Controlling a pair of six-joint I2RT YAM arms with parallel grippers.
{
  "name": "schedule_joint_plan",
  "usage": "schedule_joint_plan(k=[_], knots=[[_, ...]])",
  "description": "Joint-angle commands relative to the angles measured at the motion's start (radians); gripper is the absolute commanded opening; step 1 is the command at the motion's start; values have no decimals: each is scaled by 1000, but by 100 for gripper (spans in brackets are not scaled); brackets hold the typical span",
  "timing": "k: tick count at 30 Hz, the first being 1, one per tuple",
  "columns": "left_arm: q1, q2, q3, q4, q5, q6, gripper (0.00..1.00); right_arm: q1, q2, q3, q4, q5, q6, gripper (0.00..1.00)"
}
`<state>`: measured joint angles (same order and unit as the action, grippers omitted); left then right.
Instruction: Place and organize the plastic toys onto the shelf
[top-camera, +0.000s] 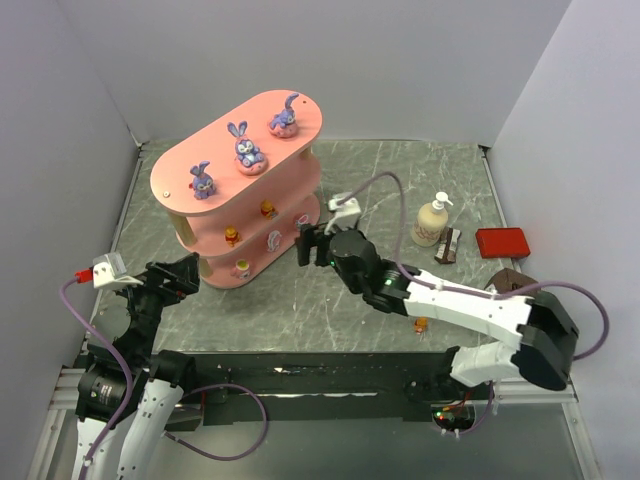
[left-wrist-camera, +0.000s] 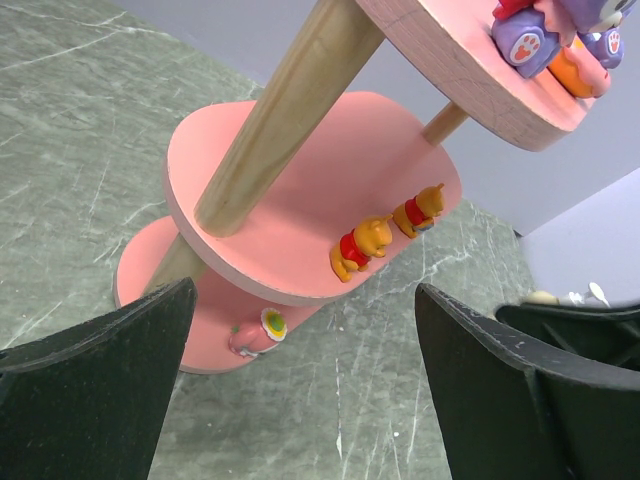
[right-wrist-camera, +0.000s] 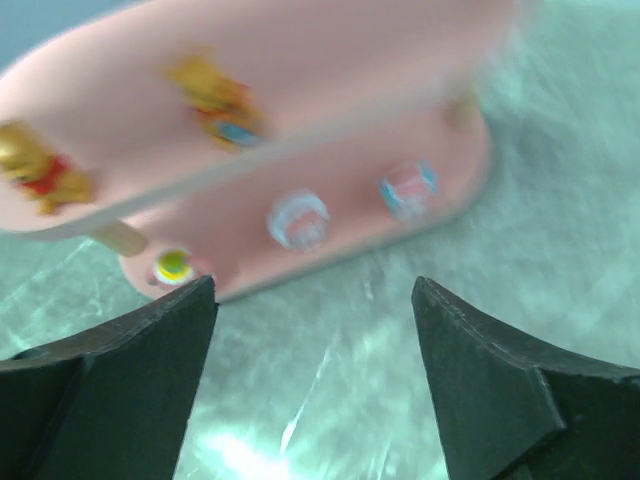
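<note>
The pink three-tier shelf stands at the back left. Three purple bunnies sit on its top board. Two tiny orange toys are on the middle board and three pink-and-white egg toys on the bottom board. One small orange toy lies on the table by the right arm. My left gripper is open and empty at the shelf's left end. My right gripper is open and empty just right of the shelf. The left wrist view shows the orange toys and an egg toy. The right wrist view is blurred and shows the egg toys.
A cream pump bottle stands at the back right with a small brown packet beside it. A flat red box lies near the right wall, and a brown item sits in front of it. Grey walls enclose the table.
</note>
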<state>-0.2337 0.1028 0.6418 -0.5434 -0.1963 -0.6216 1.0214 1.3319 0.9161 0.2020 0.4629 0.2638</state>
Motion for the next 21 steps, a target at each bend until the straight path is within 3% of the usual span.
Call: schedule_joint_plan(k=[1, 2, 3, 5, 12, 17, 21], knots=[[7, -6, 19, 25, 17, 6, 96, -1, -100, -2, -496, 281, 486, 89], [7, -9, 19, 25, 20, 5, 96, -4, -114, -11, -657, 328, 562, 94], [7, -9, 19, 26, 23, 6, 96, -4, -128, -22, -730, 357, 726, 95], [7, -14, 19, 26, 23, 8, 96, -7, -175, -66, -902, 404, 863, 98], [7, -18, 18, 26, 29, 10, 96, -44, -280, -186, -1242, 399, 1283, 97], [5, -23, 18, 30, 35, 11, 96, -89, -332, -284, -1322, 361, 1417, 97], [7, -20, 18, 30, 37, 14, 96, -133, -413, -368, -1274, 341, 1390, 96]])
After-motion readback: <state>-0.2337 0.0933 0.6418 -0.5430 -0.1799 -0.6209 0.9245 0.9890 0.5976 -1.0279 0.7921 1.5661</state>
